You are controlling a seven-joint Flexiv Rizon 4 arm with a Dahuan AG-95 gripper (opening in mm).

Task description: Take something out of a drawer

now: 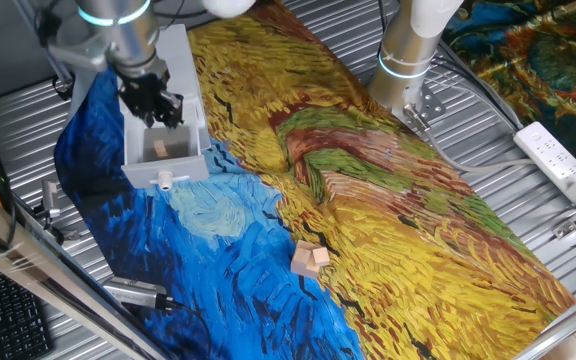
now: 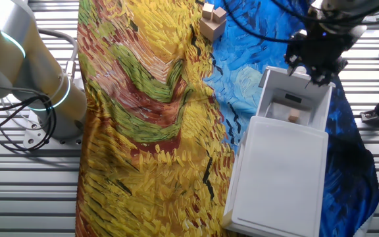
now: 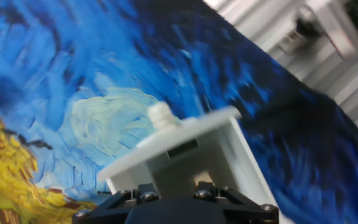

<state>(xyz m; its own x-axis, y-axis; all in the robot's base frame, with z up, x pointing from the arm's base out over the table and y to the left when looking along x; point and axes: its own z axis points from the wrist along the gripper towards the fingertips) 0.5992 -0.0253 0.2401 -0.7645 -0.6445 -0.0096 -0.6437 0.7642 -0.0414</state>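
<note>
The pale grey drawer (image 1: 176, 152) is pulled out of its boxy grey unit (image 2: 278, 178) and has a small knob (image 1: 166, 181) on its front. A small wooden block (image 1: 159, 148) lies inside it and also shows in the other fixed view (image 2: 294, 117). My black gripper (image 1: 152, 103) hangs just above the open drawer (image 2: 293, 99), over its inner end, with jaws apart and nothing held. It also shows in the other fixed view (image 2: 313, 60). The hand view looks down past the drawer front (image 3: 185, 149) and its knob (image 3: 160, 115); the fingertips are hidden there.
Several loose wooden blocks (image 1: 309, 260) lie on the painted cloth (image 1: 388, 200) near its front edge. A second arm's base (image 1: 408, 50) stands at the back. A white power strip (image 1: 558, 158) lies at the right and a keyboard (image 1: 8, 320) at the lower left.
</note>
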